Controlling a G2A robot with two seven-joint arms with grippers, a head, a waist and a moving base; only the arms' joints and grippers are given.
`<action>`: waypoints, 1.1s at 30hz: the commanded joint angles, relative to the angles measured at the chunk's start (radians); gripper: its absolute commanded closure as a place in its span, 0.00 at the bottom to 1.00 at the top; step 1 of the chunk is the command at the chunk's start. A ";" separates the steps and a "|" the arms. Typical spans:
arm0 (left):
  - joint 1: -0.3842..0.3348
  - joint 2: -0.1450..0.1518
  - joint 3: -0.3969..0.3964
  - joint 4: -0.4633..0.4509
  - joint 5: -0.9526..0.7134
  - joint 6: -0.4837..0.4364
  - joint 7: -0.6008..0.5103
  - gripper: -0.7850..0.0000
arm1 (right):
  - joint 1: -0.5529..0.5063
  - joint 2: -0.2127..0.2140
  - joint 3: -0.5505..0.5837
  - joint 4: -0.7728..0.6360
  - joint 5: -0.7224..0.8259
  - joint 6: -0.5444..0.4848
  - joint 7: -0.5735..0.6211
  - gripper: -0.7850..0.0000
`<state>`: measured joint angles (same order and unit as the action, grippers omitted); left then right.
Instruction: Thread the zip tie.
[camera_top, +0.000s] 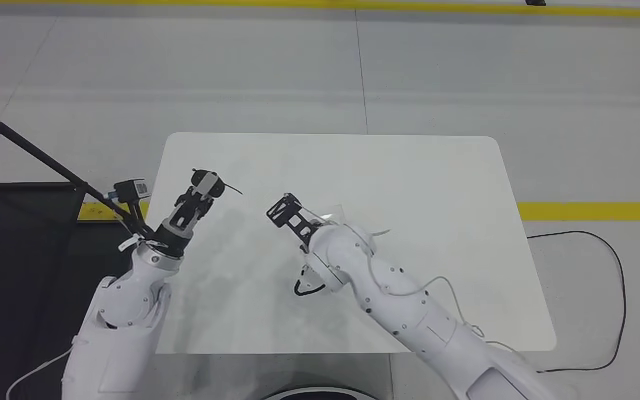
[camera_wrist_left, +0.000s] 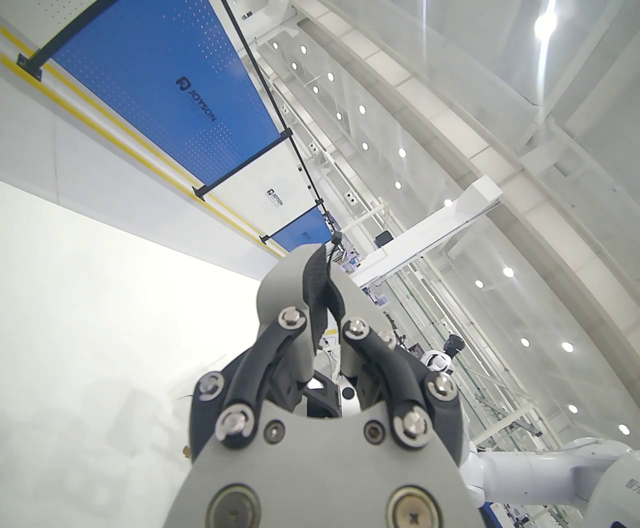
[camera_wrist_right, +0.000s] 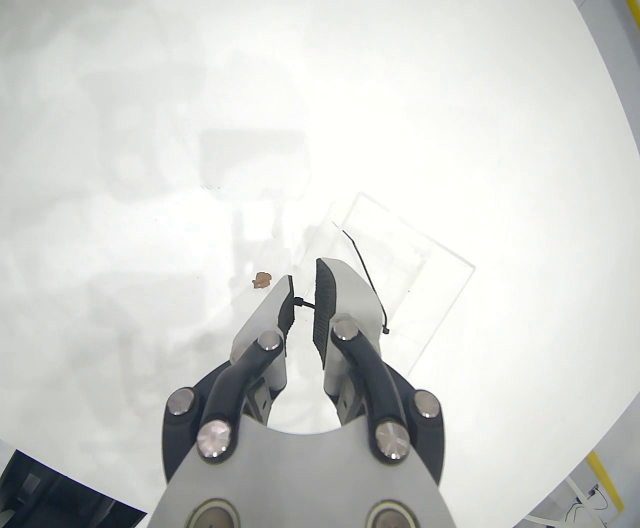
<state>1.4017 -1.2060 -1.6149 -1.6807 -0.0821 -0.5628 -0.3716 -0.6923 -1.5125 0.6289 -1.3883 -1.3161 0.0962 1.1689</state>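
Zip tie (camera_wrist_left: 336, 240) sits pinched in the left pincer (camera_wrist_left: 322, 272), whose pads press together on it. Its small head pokes out past the tips, up off the counter (camera_top: 430, 200).

The right pincer (camera_wrist_right: 304, 270) is spread just above the white surface. A short black piece (camera_wrist_right: 301, 302) crosses the gap and seems to lie underneath. A second zip tie (camera_wrist_right: 367, 280) rests in a clear plastic tray (camera_wrist_right: 430, 270) just beside that pincer, and a brown speck (camera_wrist_right: 261, 280) lies near its other side.

The counter has rounded corners and stands on a grey floor (camera_top: 200, 70) marked with a yellow line (camera_top: 580, 211). Blue wall panels (camera_wrist_left: 150, 100) stand behind.

The left pincer is near the left edge. White surface stretches from both pincers to the far and right edges.
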 joint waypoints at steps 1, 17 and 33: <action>-0.001 0.000 0.002 0.001 0.001 0.000 0.001 1.00 | -0.006 -0.001 0.004 -0.007 -0.012 0.001 0.003 0.83; -0.009 0.003 0.008 0.001 0.004 0.002 0.004 1.00 | -0.094 0.005 0.074 -0.123 -0.130 0.008 -0.023 1.00; -0.106 0.020 0.048 -0.020 0.096 0.064 -0.204 1.00 | -0.481 0.099 0.323 -0.598 -0.330 -0.183 -0.371 1.00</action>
<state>1.3069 -1.1879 -1.5718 -1.7019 0.0046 -0.5035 -0.5415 -1.1422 -1.4197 0.9329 -1.9561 -1.6436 -0.0584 0.8453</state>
